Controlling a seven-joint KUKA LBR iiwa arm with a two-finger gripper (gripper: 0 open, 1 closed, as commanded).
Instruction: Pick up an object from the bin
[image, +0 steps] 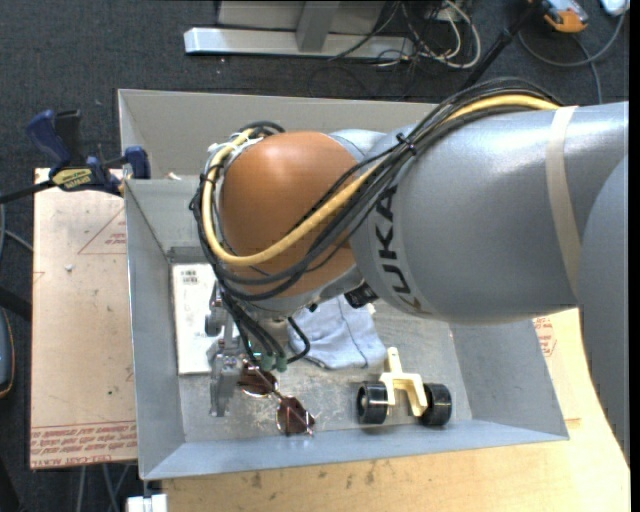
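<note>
The gripper (226, 392) hangs low over the floor of the grey metal bin (150, 300), under the arm's orange-brown wrist cover and its bundle of cables. Whether it is open or closed cannot be told from this angle. Nothing can be seen held in it.

Closest to it is a pair of sunglasses with dark reddish-brown lenses and a thin frame (280, 405). One lens lies just beside the gripper, perhaps touching it, on the side the arm reaches in from, and the other lies a little further out toward the bin's near wall. A flat white printed card (190, 310) lies on the gripper's other side, close by. A crumpled white cloth (345, 335) lies behind the gripper under the wrist. Well beyond the sunglasses sits a cream plastic toy axle with two black wheels (405, 400).

The step in hand looks like the final descent onto a target — most likely the sunglasses, though that is a judgement from nearness alone. The next move calls for settling squarely over the frame or a lens edge, closing firmly and then lifting straight up. The thin frame could slip or swing, so a centred grip matters.
</note>
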